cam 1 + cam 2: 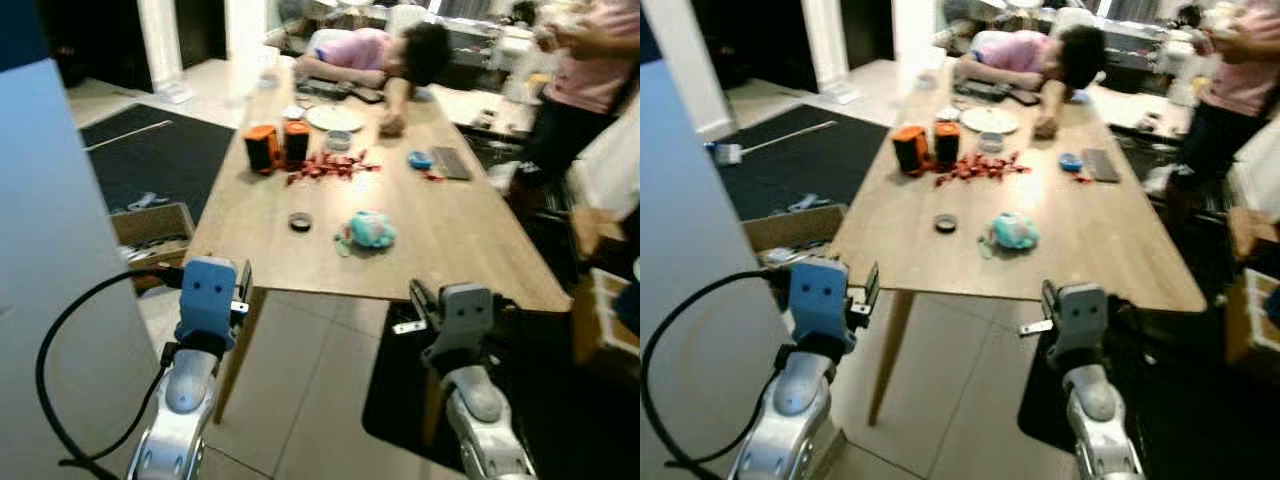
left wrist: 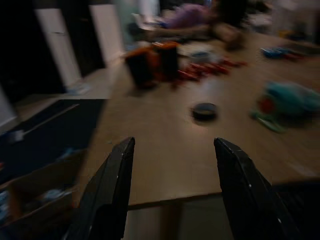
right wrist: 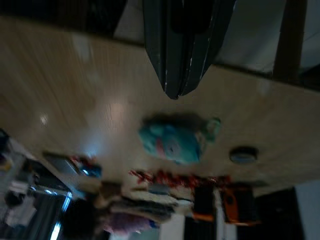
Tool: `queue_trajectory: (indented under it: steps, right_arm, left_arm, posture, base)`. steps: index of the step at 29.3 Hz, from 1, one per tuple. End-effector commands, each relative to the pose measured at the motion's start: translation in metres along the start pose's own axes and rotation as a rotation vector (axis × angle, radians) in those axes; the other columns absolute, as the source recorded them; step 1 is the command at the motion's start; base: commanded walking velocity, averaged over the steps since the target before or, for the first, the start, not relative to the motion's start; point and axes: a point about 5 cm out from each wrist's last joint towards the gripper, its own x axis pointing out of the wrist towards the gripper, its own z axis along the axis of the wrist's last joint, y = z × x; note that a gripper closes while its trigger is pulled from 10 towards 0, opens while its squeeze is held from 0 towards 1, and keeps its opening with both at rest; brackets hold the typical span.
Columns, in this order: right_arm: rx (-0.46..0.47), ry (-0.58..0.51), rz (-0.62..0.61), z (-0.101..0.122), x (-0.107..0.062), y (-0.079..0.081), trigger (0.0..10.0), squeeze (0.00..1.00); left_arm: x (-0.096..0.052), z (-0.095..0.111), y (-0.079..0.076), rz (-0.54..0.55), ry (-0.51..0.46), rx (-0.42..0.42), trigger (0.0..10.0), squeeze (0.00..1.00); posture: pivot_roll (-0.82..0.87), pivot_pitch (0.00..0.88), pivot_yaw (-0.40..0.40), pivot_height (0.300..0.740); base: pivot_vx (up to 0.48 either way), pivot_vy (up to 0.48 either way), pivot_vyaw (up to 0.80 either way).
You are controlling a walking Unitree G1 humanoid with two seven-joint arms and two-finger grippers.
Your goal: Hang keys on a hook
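A teal fluffy keyring charm (image 1: pixel 370 230) with a green loop lies on the wooden table (image 1: pixel 450 250), near its front edge; it also appears in the right wrist view (image 3: pixel 170 142). My left gripper (image 1: pixel 241 288) is held up before the table's front left corner, a short way off the edge. Its fingers (image 2: pixel 120 175) stand wide open with nothing between them. My right gripper (image 1: pixel 416 302) is raised in front of the table's front edge, below and right of the charm. In the right wrist view the right gripper (image 3: pixel 172 92) is shut, with nothing seen between the tips.
Two orange and black cans (image 1: pixel 275 145), red scraps (image 1: pixel 330 167), a small dark lid (image 1: pixel 300 221) and a plate (image 1: pixel 334 118) sit on the table. One person (image 1: pixel 370 55) slumps at its far end; another (image 1: pixel 590 80) stands at the right. A cardboard box (image 1: pixel 155 230) and grey-blue panel (image 1: pixel 50 250) are left.
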Motion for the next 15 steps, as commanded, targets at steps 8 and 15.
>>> queue_trajectory:
  steps: [8,15]
  right_arm:
    - [-0.011,0.035,-0.015,-0.0052,-0.0072,-0.0036,10.0,0.00]
    - [-0.011,0.040,0.009,-0.0074,-0.0066,0.0025,10.0,0.00]
  left_arm:
    - [-0.0035,0.0068,-0.0170,-0.112,-0.001,-0.017,10.0,0.00]
    - [-0.0050,0.0048,-0.0170,-0.120,0.015,-0.013,10.0,0.00]
  posture:
    - [0.16,0.132,-0.016,0.740]
    - [0.16,0.127,-0.020,0.740]
  base:
    - [0.000,0.000,-0.79]
    - [0.000,0.000,-0.20]
